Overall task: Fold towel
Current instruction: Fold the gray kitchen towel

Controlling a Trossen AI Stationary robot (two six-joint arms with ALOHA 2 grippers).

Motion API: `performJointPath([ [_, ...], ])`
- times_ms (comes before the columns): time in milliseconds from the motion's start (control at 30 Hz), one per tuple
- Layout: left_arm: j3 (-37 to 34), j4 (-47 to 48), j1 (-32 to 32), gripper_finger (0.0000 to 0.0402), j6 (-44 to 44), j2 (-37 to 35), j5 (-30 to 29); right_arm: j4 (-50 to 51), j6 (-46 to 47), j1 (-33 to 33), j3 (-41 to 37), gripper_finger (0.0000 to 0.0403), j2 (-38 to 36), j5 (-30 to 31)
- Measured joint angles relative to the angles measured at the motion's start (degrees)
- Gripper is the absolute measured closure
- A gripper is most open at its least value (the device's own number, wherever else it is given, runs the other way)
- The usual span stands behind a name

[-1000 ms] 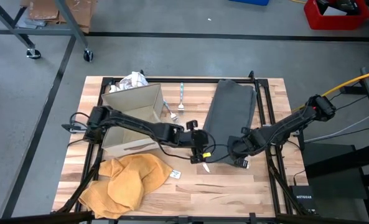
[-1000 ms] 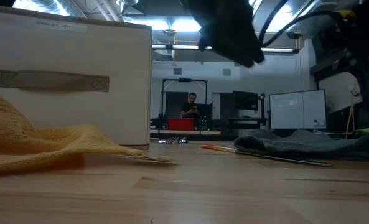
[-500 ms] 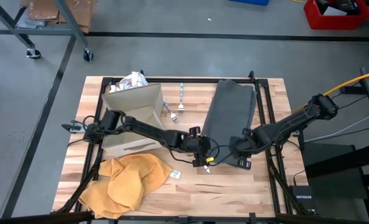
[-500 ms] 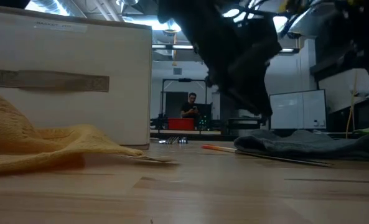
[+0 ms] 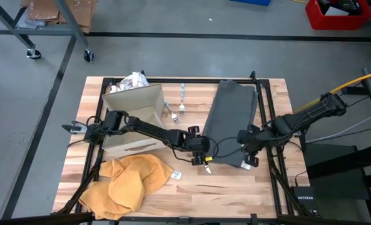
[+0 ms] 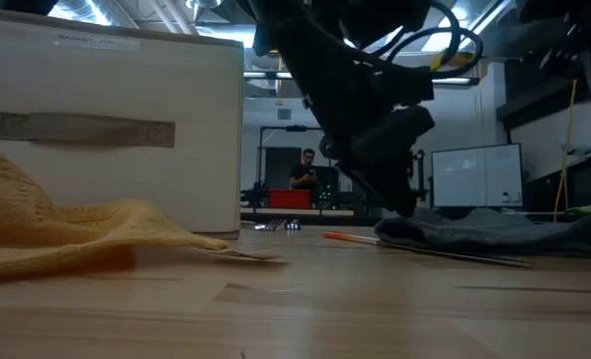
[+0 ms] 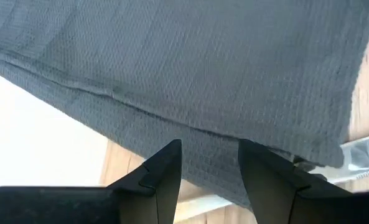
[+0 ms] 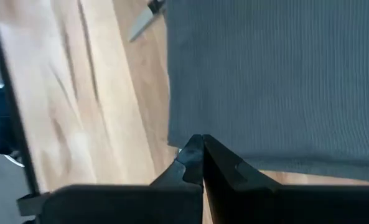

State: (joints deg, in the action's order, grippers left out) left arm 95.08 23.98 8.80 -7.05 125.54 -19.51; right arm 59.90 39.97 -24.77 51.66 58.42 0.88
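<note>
Nearest, at the front left of the wooden table [image 5: 235,187]: a crumpled orange cloth [image 5: 127,181], soft and lumpy. Just beyond, at mid-table: left gripper [image 7: 210,163] spread narrowly over the near left corner of the gray towel [image 5: 232,122], nothing held. At the near right corner: right gripper [image 8: 201,151], fingers pressed together beside the hem, gripping nothing. Only from the wrists: a fine waffle weave and a stitched hem. Only from above: a long flat rectangle toward the far edge. Farther left: a boxy beige basket [image 5: 135,119], a metal fork [image 5: 182,97]. Only from table height: a person [image 6: 305,170] across the room.
</note>
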Motion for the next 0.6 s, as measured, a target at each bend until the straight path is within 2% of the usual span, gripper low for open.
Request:
performJointPath([
  [233, 0.0, 0.9, 0.3, 0.0251, 0.0, 1.0, 1.9, -0.2, 0.0, 0.0, 0.0, 0.0398, -5.4, 0.0],
  [600, 0.0, 0.9, 2.7, 0.0251, -0.4, 1.0, 8.6, -0.2, -1.5, 0.0, 0.0, 0.0398, -10.2, 1.7],
])
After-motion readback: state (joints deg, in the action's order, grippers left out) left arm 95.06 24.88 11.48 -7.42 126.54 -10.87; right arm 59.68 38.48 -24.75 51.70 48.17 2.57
